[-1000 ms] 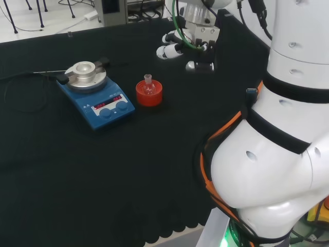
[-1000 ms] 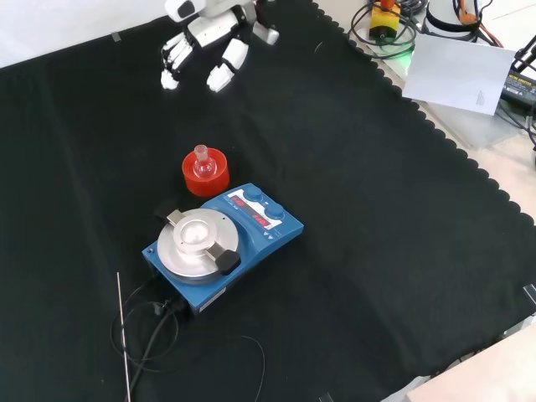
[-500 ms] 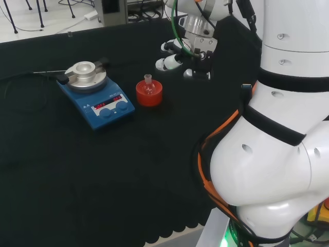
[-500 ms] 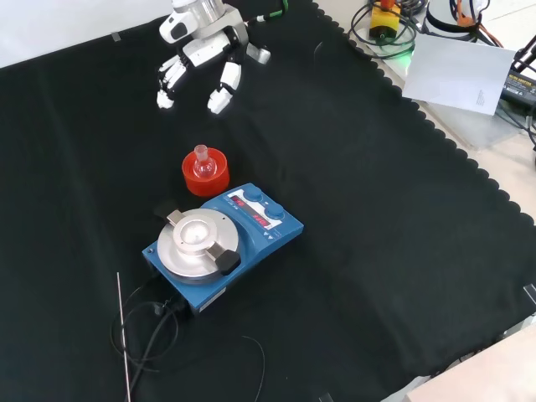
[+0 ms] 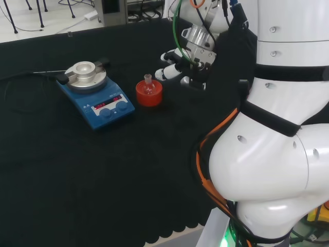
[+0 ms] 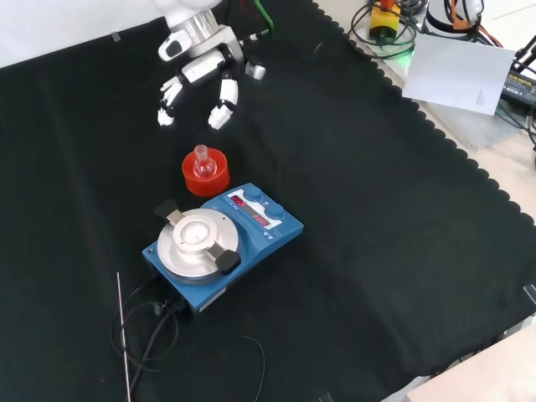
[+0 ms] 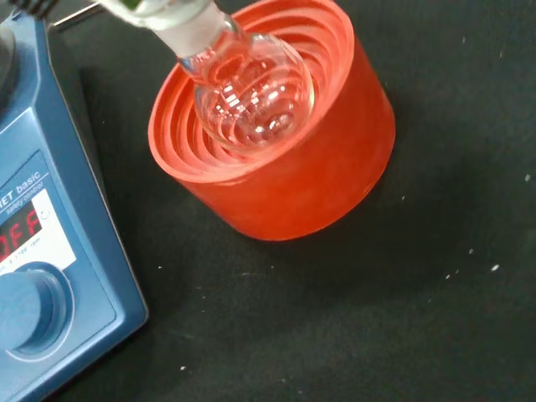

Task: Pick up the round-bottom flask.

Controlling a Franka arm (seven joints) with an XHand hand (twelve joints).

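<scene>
A small clear round-bottom flask (image 5: 148, 86) (image 6: 202, 162) (image 7: 251, 88) sits upright in a red ribbed ring stand (image 5: 149, 95) (image 6: 203, 176) (image 7: 293, 176) on the black cloth. My hand (image 5: 181, 64) (image 6: 201, 71) hovers a little to the right of the stand in the head view, above it in the front view. Its fingers (image 6: 222, 105) are relaxed and spread, pointing down toward the flask, and hold nothing. The wrist view looks down on the flask and stand from close by.
A blue hotplate stirrer (image 5: 96, 92) (image 6: 219, 243) (image 7: 42, 276) with a round metal top stands left of the stand in the head view, with its cable (image 6: 142, 335) trailing over the cloth. The arm's white links (image 5: 272, 144) rise at the head view's right.
The hand has moved steadily toward the flask and stand, lower in the front view and nearer in the head view. Flask, stand and stirrer have not moved.
</scene>
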